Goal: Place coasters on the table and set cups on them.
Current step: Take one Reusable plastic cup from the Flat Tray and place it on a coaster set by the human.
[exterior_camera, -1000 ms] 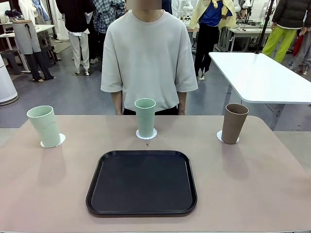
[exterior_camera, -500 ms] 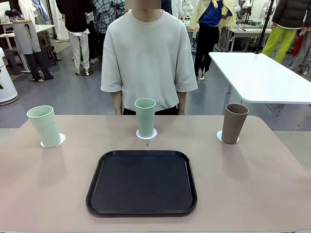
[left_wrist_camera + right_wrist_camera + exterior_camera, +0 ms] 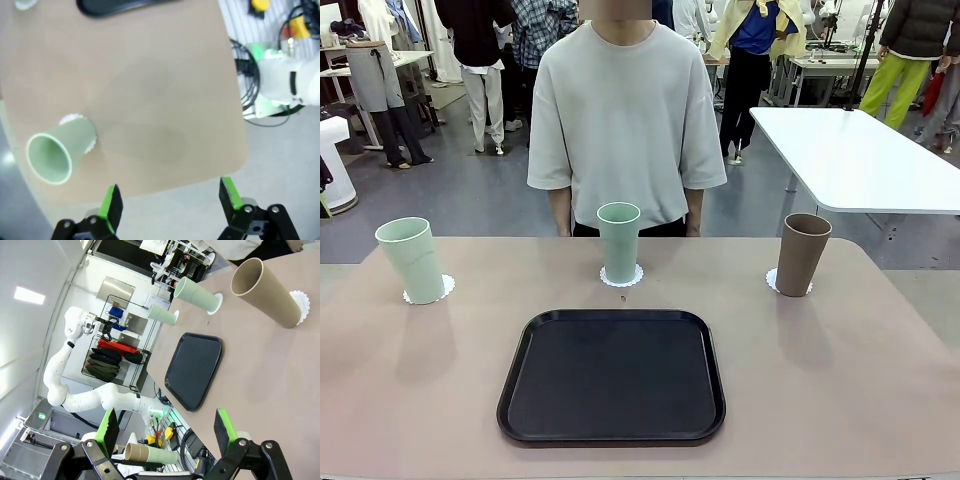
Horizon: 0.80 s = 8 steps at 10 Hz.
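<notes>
Three cups stand on white lace-edged coasters along the far side of the beige table [image 3: 840, 380]. A pale green cup [image 3: 410, 258] on its coaster [image 3: 440, 291] is at the left. A second green cup [image 3: 619, 240] stands in the middle, and the brown cup [image 3: 803, 254] at the right. My left gripper [image 3: 169, 200] hangs open high up past the table's left edge, to the side of the left green cup [image 3: 57, 152]. My right gripper [image 3: 165, 426] is open too, held off the table and looking toward the brown cup [image 3: 265, 292]. Neither holds anything.
A black tray [image 3: 612, 375] lies bare at the near middle. A person [image 3: 625, 110] stands behind the far edge with hands out of sight. A white table [image 3: 860, 160] stands at the back right. In the right wrist view, my left arm [image 3: 79, 324] is raised well off the table.
Cups, coasters and tray have stayed put. A white and dark shape at the picture's left edge has shifted a little.
</notes>
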{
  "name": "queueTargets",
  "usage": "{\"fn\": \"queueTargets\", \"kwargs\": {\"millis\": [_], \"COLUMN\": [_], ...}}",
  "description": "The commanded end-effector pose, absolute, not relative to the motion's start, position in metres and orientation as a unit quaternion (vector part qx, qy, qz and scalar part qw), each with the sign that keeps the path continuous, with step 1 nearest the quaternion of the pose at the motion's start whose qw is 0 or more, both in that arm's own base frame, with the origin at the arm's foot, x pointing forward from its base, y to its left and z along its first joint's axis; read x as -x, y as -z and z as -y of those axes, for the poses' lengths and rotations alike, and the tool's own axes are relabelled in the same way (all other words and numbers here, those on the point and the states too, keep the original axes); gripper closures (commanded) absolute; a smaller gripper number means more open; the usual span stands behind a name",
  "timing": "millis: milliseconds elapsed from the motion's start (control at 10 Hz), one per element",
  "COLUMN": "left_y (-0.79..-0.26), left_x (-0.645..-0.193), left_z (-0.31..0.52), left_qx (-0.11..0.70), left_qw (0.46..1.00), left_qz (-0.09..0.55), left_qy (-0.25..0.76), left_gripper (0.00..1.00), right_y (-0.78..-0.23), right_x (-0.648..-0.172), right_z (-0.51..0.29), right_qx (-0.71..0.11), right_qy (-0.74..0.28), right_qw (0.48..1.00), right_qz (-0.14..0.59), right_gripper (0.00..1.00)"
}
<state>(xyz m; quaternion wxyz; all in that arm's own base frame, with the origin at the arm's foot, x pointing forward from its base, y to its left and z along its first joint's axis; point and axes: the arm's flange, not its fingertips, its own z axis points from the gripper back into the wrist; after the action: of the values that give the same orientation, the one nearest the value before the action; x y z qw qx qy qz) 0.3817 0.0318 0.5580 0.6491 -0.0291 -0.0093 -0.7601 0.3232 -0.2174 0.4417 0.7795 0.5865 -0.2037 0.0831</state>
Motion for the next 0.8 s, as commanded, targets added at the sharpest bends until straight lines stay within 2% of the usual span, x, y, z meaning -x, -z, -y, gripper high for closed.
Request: {"fn": "queueTargets", "kwargs": {"millis": [0,700], "left_y": [-0.5576,-0.5576], "left_x": [-0.3878,-0.3878], "left_z": [-0.0389,-0.0389], "left_qx": [0.012,0.012], "left_qw": [0.654,0.654], "left_qz": [0.014,0.014], "left_qy": [0.756,0.756], "left_gripper": [0.00,0.00], "right_y": [-0.4421,-0.4421], "right_x": [-0.3230,-0.3230], "right_z": [0.2173,0.2173], "right_qx": [-0.592,-0.592], "right_qy": [-0.083,-0.083], "right_qw": [0.774,0.774], "right_qz": [0.208,0.208], "right_gripper": [0.00,0.00]}}
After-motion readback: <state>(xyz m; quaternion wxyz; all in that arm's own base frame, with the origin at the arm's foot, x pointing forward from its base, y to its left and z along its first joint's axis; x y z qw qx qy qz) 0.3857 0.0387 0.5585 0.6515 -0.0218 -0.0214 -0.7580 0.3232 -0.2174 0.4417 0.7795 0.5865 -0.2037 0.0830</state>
